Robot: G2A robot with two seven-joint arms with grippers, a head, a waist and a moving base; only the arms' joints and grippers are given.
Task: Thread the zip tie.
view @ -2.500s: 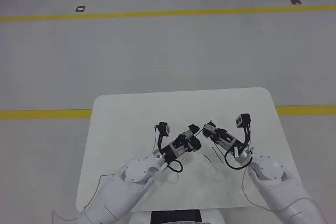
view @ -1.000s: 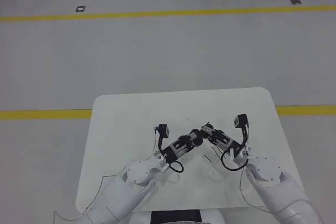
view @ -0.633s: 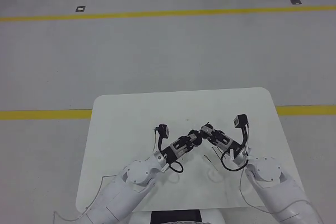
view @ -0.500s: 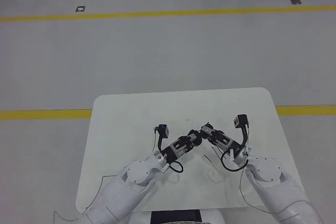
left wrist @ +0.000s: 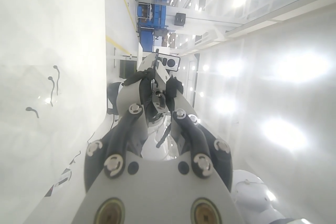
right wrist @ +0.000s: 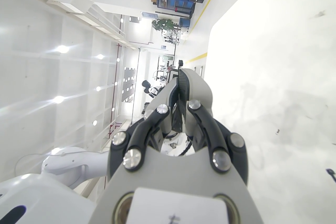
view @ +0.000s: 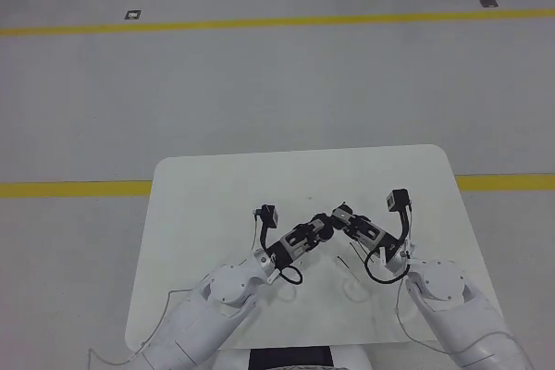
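Observation:
The two grippers meet tip to tip above the middle of the white table [view: 213,203]. My right gripper [view: 341,216] [right wrist: 179,78] is shut on a thin black zip tie [right wrist: 180,63], whose end pokes out past its pads. In the left wrist view the same zip tie [left wrist: 156,55] stands up between my left gripper's [left wrist: 156,79] black pads. The left gripper [view: 322,225] is part open around it with a narrow gap left between the jaws. How the strap runs inside the grip is hidden.
Several loose black zip ties [view: 351,258] [left wrist: 53,82] lie on the table just on the robot's side of the right gripper. One more tie [right wrist: 331,174] shows beside the right gripper. A small dark mark [view: 307,197] sits beyond the grippers.
Since 2.5 s ago the two grippers have closed the gap and now touch at their tips. Over the last second they have barely moved.

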